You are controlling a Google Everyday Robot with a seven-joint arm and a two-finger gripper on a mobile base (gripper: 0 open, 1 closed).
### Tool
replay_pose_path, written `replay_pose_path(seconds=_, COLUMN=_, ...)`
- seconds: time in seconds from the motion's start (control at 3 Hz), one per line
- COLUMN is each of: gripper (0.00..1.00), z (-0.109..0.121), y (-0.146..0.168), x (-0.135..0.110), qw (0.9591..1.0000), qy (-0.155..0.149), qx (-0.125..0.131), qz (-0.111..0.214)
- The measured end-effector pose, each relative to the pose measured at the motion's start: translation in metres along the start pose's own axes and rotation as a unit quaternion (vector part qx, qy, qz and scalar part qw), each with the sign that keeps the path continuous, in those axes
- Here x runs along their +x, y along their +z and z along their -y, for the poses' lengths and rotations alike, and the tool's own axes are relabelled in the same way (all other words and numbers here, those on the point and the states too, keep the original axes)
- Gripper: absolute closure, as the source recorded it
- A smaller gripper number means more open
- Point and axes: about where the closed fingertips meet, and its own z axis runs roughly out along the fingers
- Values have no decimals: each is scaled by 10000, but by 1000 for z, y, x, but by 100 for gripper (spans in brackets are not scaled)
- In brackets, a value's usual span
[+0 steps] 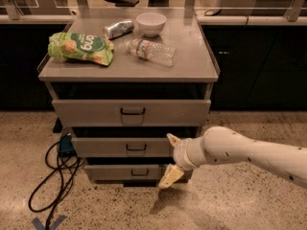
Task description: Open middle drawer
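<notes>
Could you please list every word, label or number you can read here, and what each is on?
Green bag: large white letters, upside down, too blurred to read.
Bottle: label too small to read.
Can: nothing legible.
Middle drawer: no text.
Gripper, open, right of that drawer's handle: no text.
</notes>
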Motion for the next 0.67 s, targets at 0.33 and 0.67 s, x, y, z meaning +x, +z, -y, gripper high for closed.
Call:
replay_pose_path(seconds=0.33, gripper=0, z=0, y=0, x=0, qw=10000, qy=0, qx=-1, qz=0)
replay_pose_path(seconds=0.67, gripper=0, z=6, y=-2, x=11, qw=9999, qy=87, qx=3, qz=53)
